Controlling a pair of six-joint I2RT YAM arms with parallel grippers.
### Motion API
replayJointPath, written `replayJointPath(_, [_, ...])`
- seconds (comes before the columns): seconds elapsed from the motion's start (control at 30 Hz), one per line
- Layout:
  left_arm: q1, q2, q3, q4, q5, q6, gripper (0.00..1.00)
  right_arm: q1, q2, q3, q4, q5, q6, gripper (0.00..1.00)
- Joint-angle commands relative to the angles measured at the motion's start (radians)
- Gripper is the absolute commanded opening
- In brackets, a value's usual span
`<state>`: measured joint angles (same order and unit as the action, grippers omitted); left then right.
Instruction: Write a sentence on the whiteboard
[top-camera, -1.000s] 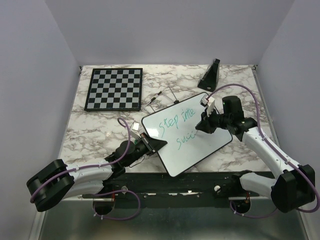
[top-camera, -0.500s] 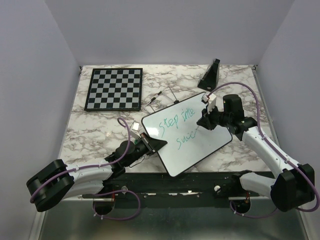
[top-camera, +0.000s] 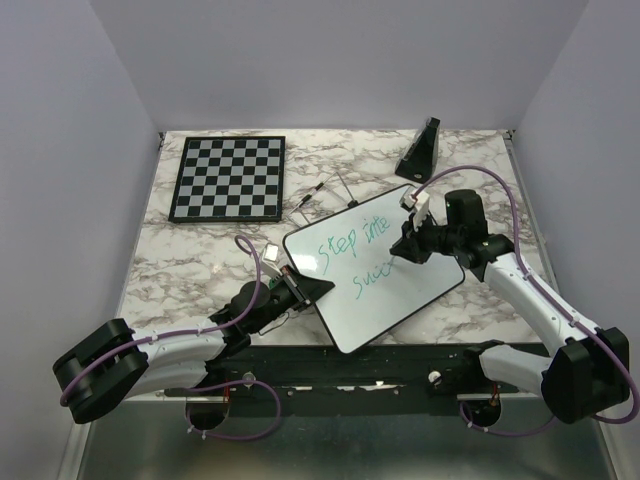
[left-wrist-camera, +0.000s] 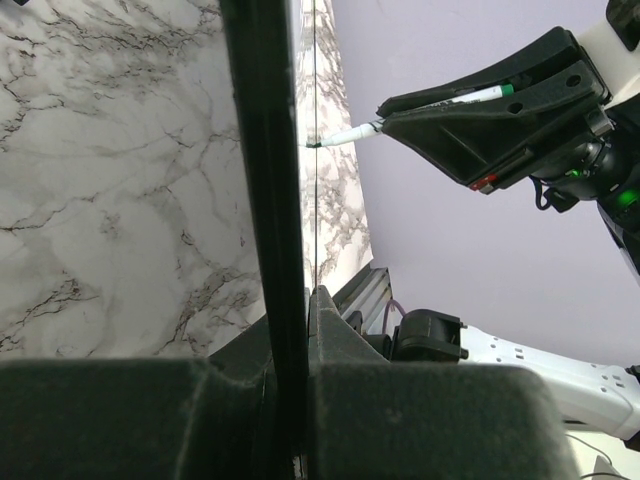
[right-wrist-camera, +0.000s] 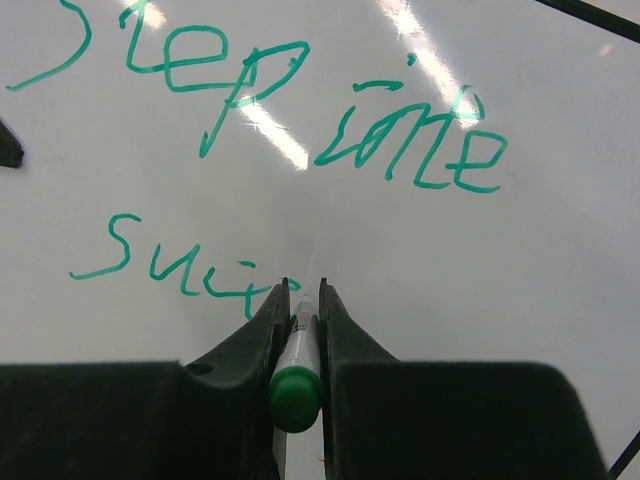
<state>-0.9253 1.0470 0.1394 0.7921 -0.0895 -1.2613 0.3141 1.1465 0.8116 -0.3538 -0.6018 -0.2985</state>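
Observation:
The whiteboard (top-camera: 415, 290) lies tilted in the middle of the marble table. The sentence (top-camera: 352, 245) on it reads "Step into" in teal-green, with "Succ" on a second line below. My left gripper (top-camera: 303, 288) is shut on the whiteboard's left edge; in the left wrist view the black rim (left-wrist-camera: 262, 180) stands edge-on between my left gripper's (left-wrist-camera: 296, 310) fingers. My right gripper (top-camera: 405, 248) is shut on a green marker (right-wrist-camera: 297, 365), tip down on the board (right-wrist-camera: 520, 280) just right of the last letter of the sentence (right-wrist-camera: 300, 110). The right gripper (right-wrist-camera: 303, 288) leaves the tip showing.
A black-and-white chessboard (top-camera: 228, 177) lies at the back left. A black wedge-shaped object (top-camera: 420, 150) stands at the back right. Thin pens or sticks (top-camera: 322, 195) lie just behind the whiteboard. Purple walls close in the table on three sides.
My right gripper has made small moves with the marker and the second line has grown by a letter. The left gripper and the whiteboard have stayed still.

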Motion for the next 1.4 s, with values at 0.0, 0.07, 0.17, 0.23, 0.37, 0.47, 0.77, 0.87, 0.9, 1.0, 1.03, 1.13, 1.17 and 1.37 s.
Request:
replayJointPath(0.0, [-0.001, -0.019, 0.005, 0.079, -0.035, 0.045, 0.0, -0.004, -0.001, -0.008, -0.063, -0.026, -0.039, 0.01])
replayJointPath(0.07, [-0.001, -0.019, 0.005, 0.079, -0.036, 0.046, 0.0, -0.003, -0.004, -0.012, -0.077, -0.021, -0.044, 0.01])
replayJointPath(0.17, [-0.001, -0.021, 0.005, 0.079, -0.035, 0.045, 0.0, -0.004, -0.001, -0.014, -0.102, -0.021, -0.057, 0.01])
replayJointPath(0.23, [-0.001, -0.024, 0.005, 0.075, -0.036, 0.046, 0.0, -0.004, 0.001, -0.015, -0.108, -0.01, -0.062, 0.01])
replayJointPath(0.37, [0.0, -0.024, 0.008, 0.071, -0.036, 0.046, 0.0, -0.003, 0.004, -0.014, -0.128, 0.017, -0.062, 0.0])
replayJointPath(0.47, [-0.001, -0.024, 0.008, 0.071, -0.033, 0.048, 0.0, -0.004, 0.009, -0.015, -0.128, 0.034, -0.065, 0.01])
replayJointPath(0.77, [-0.001, -0.028, 0.011, 0.065, -0.033, 0.05, 0.0, -0.009, 0.015, -0.003, -0.122, 0.1, -0.06, 0.01])
replayJointPath(0.87, [-0.001, -0.028, 0.011, 0.062, -0.033, 0.051, 0.0, -0.013, 0.013, 0.011, -0.102, 0.117, -0.051, 0.01])
replayJointPath(0.9, [-0.001, -0.028, 0.011, 0.064, -0.032, 0.051, 0.0, -0.015, 0.012, 0.014, -0.099, 0.119, -0.05, 0.0])
replayJointPath(1.0, [-0.001, -0.027, 0.011, 0.064, -0.033, 0.05, 0.0, -0.017, 0.004, 0.046, -0.091, 0.091, -0.042, 0.0])
replayJointPath(1.03, [0.0, -0.025, 0.011, 0.065, -0.033, 0.051, 0.0, -0.017, -0.002, 0.049, -0.09, 0.074, -0.037, 0.01])
replayJointPath(1.13, [0.0, -0.025, 0.009, 0.068, -0.032, 0.05, 0.0, -0.017, -0.013, 0.054, -0.086, -0.024, -0.034, 0.01])
replayJointPath(1.17, [-0.001, -0.025, 0.009, 0.068, -0.032, 0.051, 0.0, -0.017, -0.01, 0.052, -0.082, -0.059, -0.031, 0.01])
replayJointPath(1.37, [-0.001, -0.024, 0.008, 0.073, -0.032, 0.051, 0.0, -0.017, 0.01, 0.031, -0.07, -0.096, -0.028, 0.01])
